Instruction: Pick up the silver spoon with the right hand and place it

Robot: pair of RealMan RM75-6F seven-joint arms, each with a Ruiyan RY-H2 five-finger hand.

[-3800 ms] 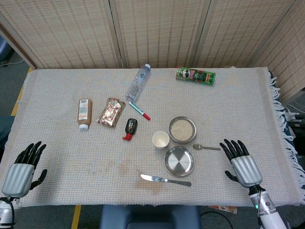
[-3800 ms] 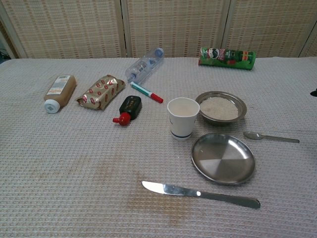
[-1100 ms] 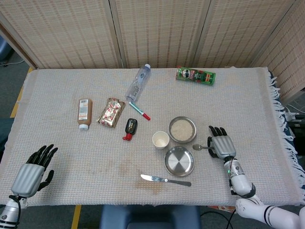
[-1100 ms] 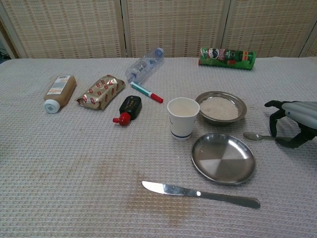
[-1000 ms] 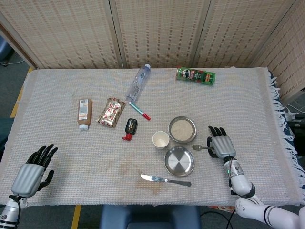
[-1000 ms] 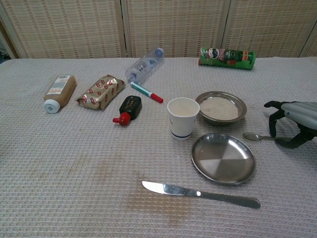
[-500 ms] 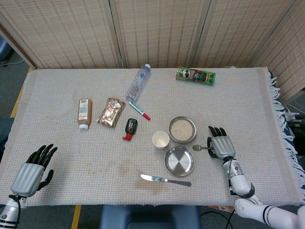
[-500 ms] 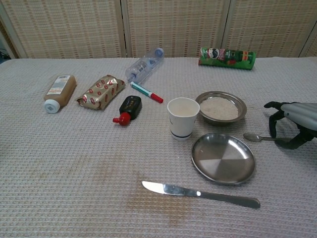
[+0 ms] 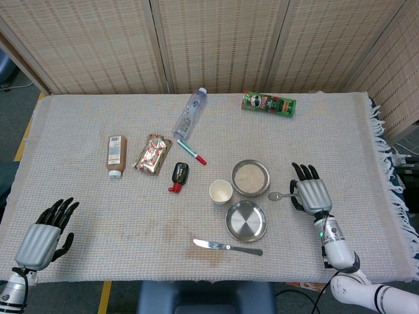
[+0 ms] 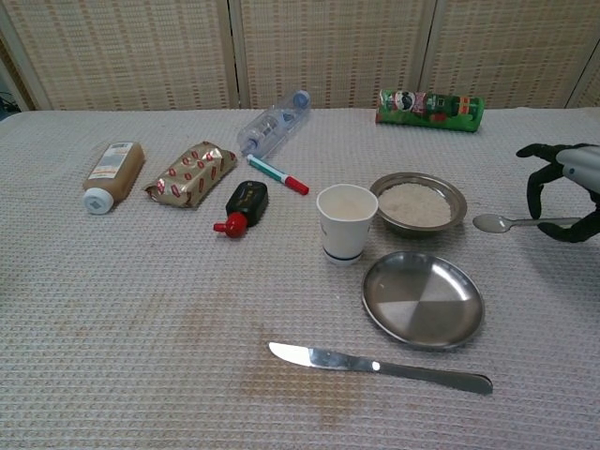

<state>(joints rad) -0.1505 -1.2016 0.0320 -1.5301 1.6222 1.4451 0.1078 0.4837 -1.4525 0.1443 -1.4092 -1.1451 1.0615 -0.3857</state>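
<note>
The left hand (image 9: 44, 235) is hovering at the near left corner of the table (image 9: 340, 131), its fingers apart and nothing in them. Further in, a brown bottle (image 9: 116, 156) is lying on its side, with a shiny snack packet (image 9: 152, 154) just beside it. A small black bottle with a red cap (image 9: 179, 175) is lying near the packet, and a teal and red marker (image 9: 191, 151) is sitting just beyond it. A clear plastic bottle (image 9: 190, 114) is lying toward the far side of the cloth. At the near edge, a table knife (image 10: 379, 367) is lying flat with its blade pointing left. A white paper cup (image 10: 346, 223) is standing upright, just beside a metal bowl of rice (image 10: 418, 202) and just behind an empty round steel plate (image 10: 423, 299). A green chips can (image 9: 268, 103) is lying on its side at the far edge. The silver spoon (image 10: 514, 223) is sitting level to the right of the rice bowl, bowl end pointing left. The right hand (image 10: 565, 189) is pinching its handle, its other fingers curling above it; in the chest view the spoon looks lifted clear of the cloth.
</note>
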